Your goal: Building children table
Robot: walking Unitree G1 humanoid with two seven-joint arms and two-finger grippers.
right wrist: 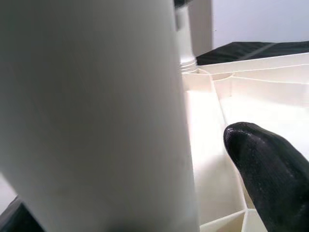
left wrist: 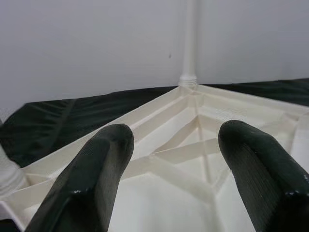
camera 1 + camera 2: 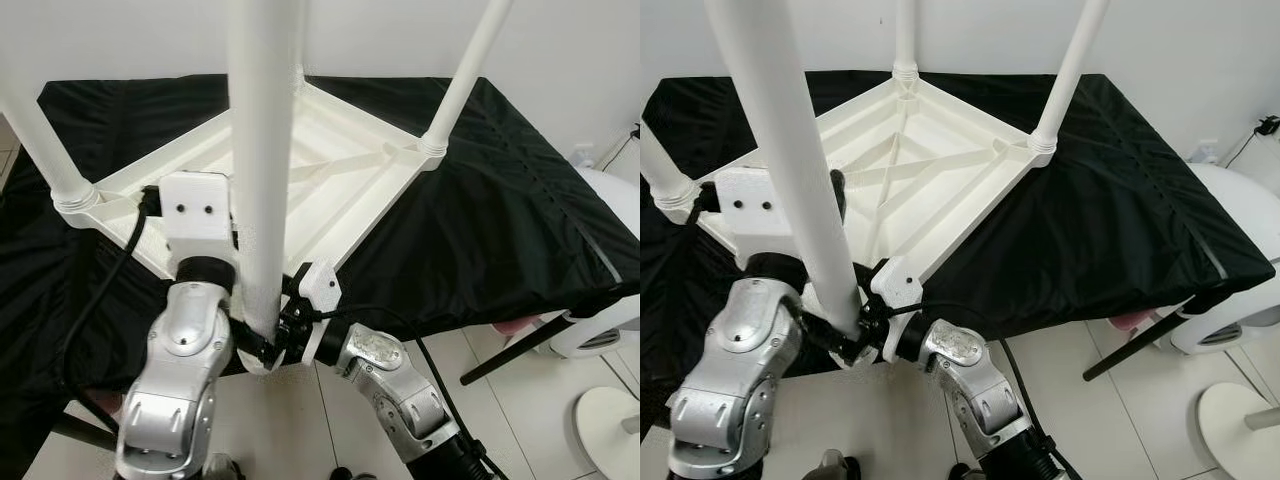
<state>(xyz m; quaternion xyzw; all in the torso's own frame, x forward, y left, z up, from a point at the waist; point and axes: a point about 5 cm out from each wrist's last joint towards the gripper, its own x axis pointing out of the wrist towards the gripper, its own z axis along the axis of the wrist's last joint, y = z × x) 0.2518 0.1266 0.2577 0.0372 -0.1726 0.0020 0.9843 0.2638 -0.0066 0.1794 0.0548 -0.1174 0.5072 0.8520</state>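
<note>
A white children's table lies upside down on a black cloth, its ribbed underside facing up. Legs stand at its left corner, right corner and far corner. A fourth white leg stands upright at the near corner. My right gripper is open around this leg near its base; one black finger shows beside it, the other is hidden behind the leg. My left gripper is open just left of that leg, above the table's underside, holding nothing.
The black cloth covers the whole work surface and drops off at the near edge. On the floor to the right are a white rounded appliance, a white disc and a slanted black bar. A white wall stands close behind.
</note>
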